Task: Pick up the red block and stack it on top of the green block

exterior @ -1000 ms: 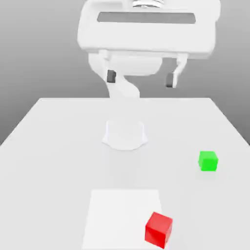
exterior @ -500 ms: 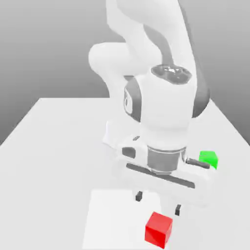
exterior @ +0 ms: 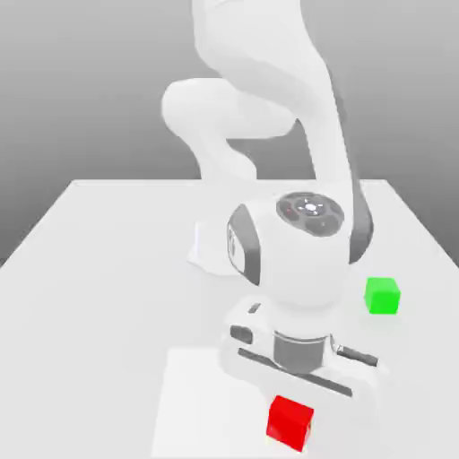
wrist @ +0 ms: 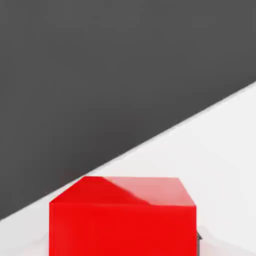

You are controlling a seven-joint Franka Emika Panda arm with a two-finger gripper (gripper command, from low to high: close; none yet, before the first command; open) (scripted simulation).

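Note:
The red block point(exterior: 289, 427) rests on the white table point(exterior: 108, 269) near its front edge, toward the exterior view's right. My gripper point(exterior: 295, 399) has come straight down over it, and the hand's body covers the block's top edge. In the hand view the red block point(wrist: 122, 220) sits very close between the jaws, with a dark finger pad point(wrist: 198, 237) against its side. The gripper is shut on it and the block still sits on the table. The green block point(exterior: 382, 295) stands apart, farther back toward the exterior view's right.
A slightly brighter square patch point(exterior: 206, 403) marks the table under the red block's left side. The arm's round base point(exterior: 208, 244) stands mid-table behind the hand. In the hand view the table's edge runs diagonally against a dark background.
The arm swung down from high above the table onto the red block. The jaws went from wide open to closed on the block. Neither block has moved.

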